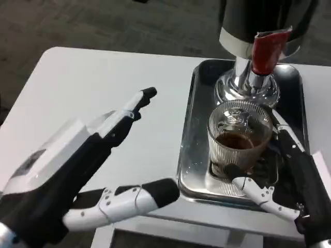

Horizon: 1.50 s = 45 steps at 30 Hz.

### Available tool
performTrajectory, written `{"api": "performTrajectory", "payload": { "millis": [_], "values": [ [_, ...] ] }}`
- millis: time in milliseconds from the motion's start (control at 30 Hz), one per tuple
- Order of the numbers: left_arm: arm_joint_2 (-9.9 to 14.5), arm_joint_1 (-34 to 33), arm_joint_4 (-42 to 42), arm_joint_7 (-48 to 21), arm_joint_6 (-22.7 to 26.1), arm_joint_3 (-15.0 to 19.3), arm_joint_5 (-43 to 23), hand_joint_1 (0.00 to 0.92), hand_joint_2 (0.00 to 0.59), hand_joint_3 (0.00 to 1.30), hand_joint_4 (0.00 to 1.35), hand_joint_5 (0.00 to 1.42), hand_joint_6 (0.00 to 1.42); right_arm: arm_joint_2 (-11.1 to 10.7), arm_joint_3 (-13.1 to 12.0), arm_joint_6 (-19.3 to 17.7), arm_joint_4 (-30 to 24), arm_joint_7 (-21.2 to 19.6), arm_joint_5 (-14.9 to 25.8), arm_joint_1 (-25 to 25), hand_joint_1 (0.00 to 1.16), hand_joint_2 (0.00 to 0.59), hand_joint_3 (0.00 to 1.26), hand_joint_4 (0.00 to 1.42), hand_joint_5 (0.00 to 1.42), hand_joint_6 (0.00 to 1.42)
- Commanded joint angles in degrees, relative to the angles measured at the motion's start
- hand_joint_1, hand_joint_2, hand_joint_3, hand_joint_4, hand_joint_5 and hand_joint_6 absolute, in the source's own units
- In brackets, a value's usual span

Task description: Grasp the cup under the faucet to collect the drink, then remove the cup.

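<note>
Setting: drinks station in a test or demo space, not a home kitchen. Evidence: plain white surface (103,82) standing on dark speckled carpet (103,23); steel tray (196,175) used as a drip base; chrome dispenser (248,82) with dark body and red tap handle (265,51); ribbed glass cup (239,135) holding brown drink on the tray. No domestic fittings in view.

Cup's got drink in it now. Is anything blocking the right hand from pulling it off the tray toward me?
Only the tray's raised front rim, so lift the cup first. The right hand holds the cup below the red tap. The left hand hovers off to the side.
</note>
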Motion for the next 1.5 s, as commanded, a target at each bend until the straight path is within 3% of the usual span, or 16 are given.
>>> {"api": "performTrajectory", "payload": {
  "millis": [33, 467, 700, 1500],
  "values": [
    [-1.6, 5.3, 0.0, 0.6, -4.7, 2.7, -0.4, 0.000, 0.020, 0.00, 0.00, 0.07, 0.01, 0.2, 0.3, 0.1, 0.7, 0.1, 0.0, 1.3, 0.65, 0.203, 0.10, 0.21, 0.21, 0.18],
    [-4.4, 12.2, 1.2, 1.9, -12.9, 6.2, 3.2, 0.000, 0.017, 0.01, 0.00, 0.10, 0.02, 0.4, 0.5, -0.2, 1.8, -0.3, -0.2, 0.9, 0.65, 0.197, 0.10, 0.21, 0.21, 0.18],
    [-6.6, 15.1, 4.1, 3.1, -15.4, 5.2, 6.1, 0.000, 0.027, 0.05, 0.01, 0.11, 0.04, 0.4, 0.7, -0.2, 2.8, -0.7, -0.4, 0.3, 0.65, 0.195, 0.10, 0.21, 0.22, 0.19],
    [-7.3, 11.5, 7.8, 3.7, -15.1, 3.4, 6.7, 0.000, 0.034, 0.08, 0.05, 0.14, 0.04, 0.0, 2.0, 0.6, 6.5, -1.2, -2.2, -3.1, 0.66, 0.181, 0.07, 0.16, 0.18, 0.17]
  ]
}}
